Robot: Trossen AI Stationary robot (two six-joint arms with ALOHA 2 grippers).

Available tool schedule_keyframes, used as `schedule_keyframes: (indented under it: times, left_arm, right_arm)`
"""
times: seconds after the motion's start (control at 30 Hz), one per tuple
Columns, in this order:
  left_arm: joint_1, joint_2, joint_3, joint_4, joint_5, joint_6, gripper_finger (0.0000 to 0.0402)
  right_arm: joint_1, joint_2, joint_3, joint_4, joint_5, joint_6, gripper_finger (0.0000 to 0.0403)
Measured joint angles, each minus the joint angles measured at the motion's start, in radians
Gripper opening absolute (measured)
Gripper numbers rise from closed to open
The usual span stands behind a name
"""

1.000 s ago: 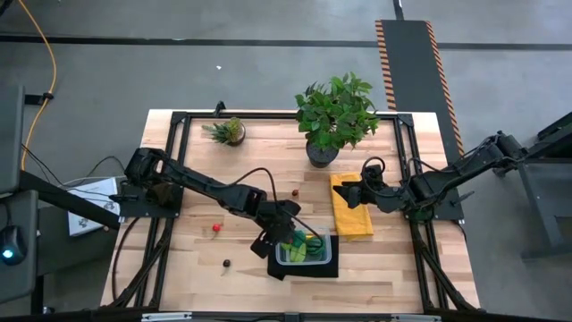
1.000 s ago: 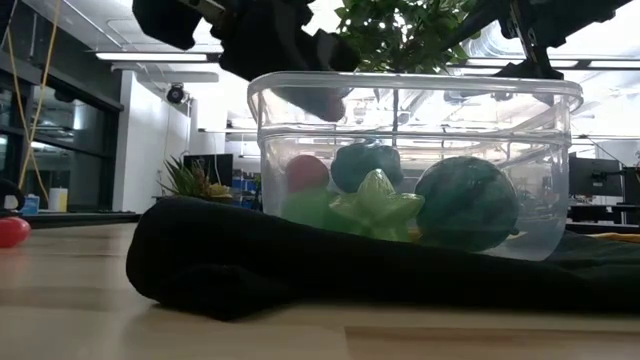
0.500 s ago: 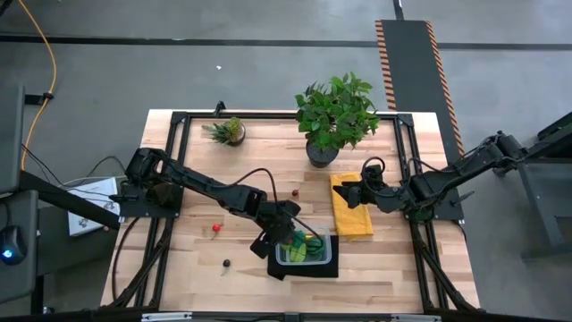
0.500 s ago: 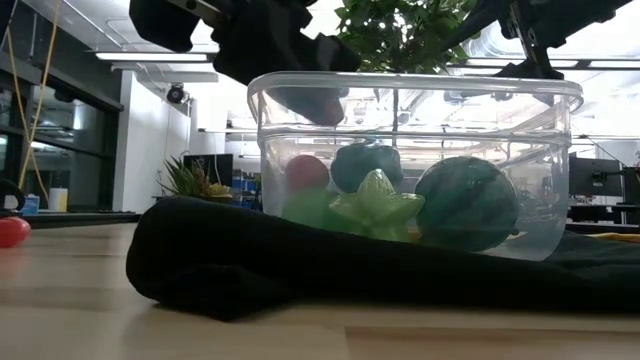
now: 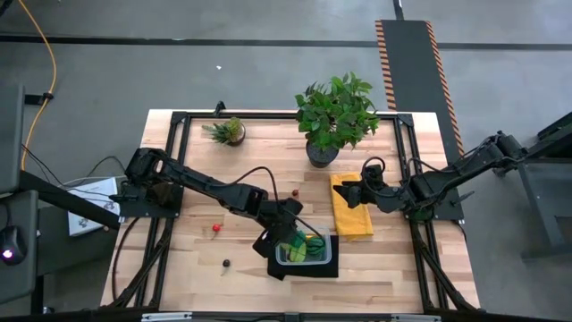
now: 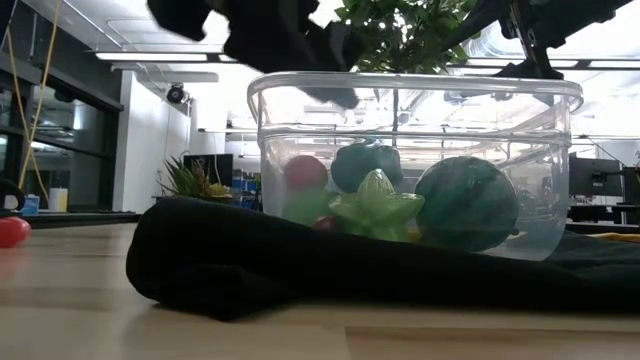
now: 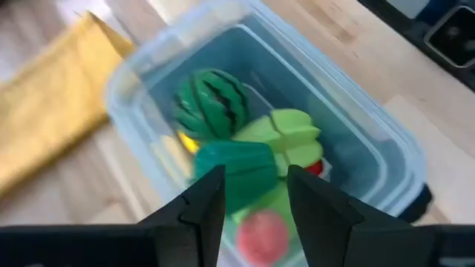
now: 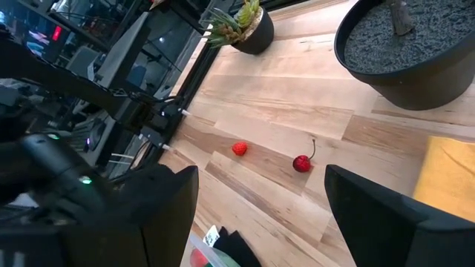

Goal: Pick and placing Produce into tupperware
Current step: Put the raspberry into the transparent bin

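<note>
Clear tupperware (image 5: 305, 250) part-filled; left gripper (image 7: 251, 194) spread, empty above it. Right gripper (image 8: 260, 215) spread, idle. Three produce pieces on desk (image 5: 197, 259): red berry (image 5: 216, 228), cherry (image 5: 294, 191), dark piece (image 5: 226, 263).

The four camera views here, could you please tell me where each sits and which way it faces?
High view: overhead, straight down; both arms, tupperware.
Low view: tabletop level, looking across; tupperware, left arm above.
Left wrist view: over the tupperware, looking in; open left gripper.
Right wrist view: over the table; cherry, open right gripper.
Shared: watermelon.

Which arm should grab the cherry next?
Judgement: left. The left gripper is open over the tupperware, nearer the cherry. The right gripper waits open above the yellow cloth.
</note>
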Motion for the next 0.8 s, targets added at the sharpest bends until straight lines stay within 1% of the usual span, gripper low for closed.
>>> schedule_keyframes:
  times: [0.17, 0.3, 0.43, 0.57, 0.63, 0.7, 0.8]
  left_arm:
    - [0.0, -0.001, 0.118, -0.119, -0.069, 0.043, 0.0119]
    - [0.008, -0.002, 0.21, -0.265, -0.128, 0.087, 0.0109]
    - [0.038, -0.002, 0.261, -0.391, -0.15, 0.071, 0.0099]
    - [0.084, -0.002, 0.276, -0.505, -0.165, 0.029, 0.0092]
    - [0.108, -0.001, 0.276, -0.57, -0.163, -0.011, 0.009]
    - [0.132, -0.001, 0.276, -0.637, -0.14, -0.056, 0.0087]
    - [0.171, -0.001, 0.276, -0.721, -0.043, -0.114, 0.0082]
  right_arm:
    - [0.0, 0.0, 0.0, 0.003, 0.0, 0.0, 0.0282]
    - [0.0, 0.0, 0.0, 0.004, 0.0, 0.0, 0.0282]
    - [0.0, 0.0, 0.0, 0.005, 0.0, 0.0, 0.0282]
    - [0.0, 0.0, 0.0, 0.005, -0.005, -0.001, 0.0282]
    - [0.0, 0.0, 0.0, 0.005, -0.026, -0.001, 0.0282]
    - [0.0, 0.0, 0.0, 0.004, -0.057, -0.002, 0.0282]
    - [0.0, 0.0, 0.0, 0.004, -0.09, -0.009, 0.0282]
